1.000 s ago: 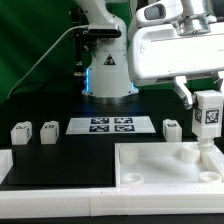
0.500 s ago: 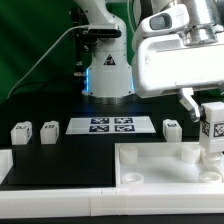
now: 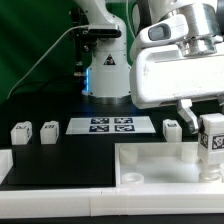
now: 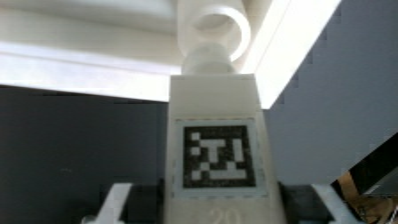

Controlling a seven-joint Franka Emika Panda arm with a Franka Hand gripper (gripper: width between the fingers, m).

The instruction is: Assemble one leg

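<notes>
My gripper is shut on a leg, a stubby white block with a black-and-white tag. It holds the leg upright over the front right corner of the large white tray-like panel, right above a round corner hole. In the wrist view the leg fills the middle between my fingers, and its top end meets the round hole of the panel. Three more legs lie on the black table: two at the exterior view's left and one at the right.
The marker board lies flat in the middle of the table, behind the panel. The robot base stands behind it. A white raised edge sits at the exterior view's left front.
My gripper has moved down and slightly to the exterior view's right with the leg, bringing it lower onto the panel's front right corner.
</notes>
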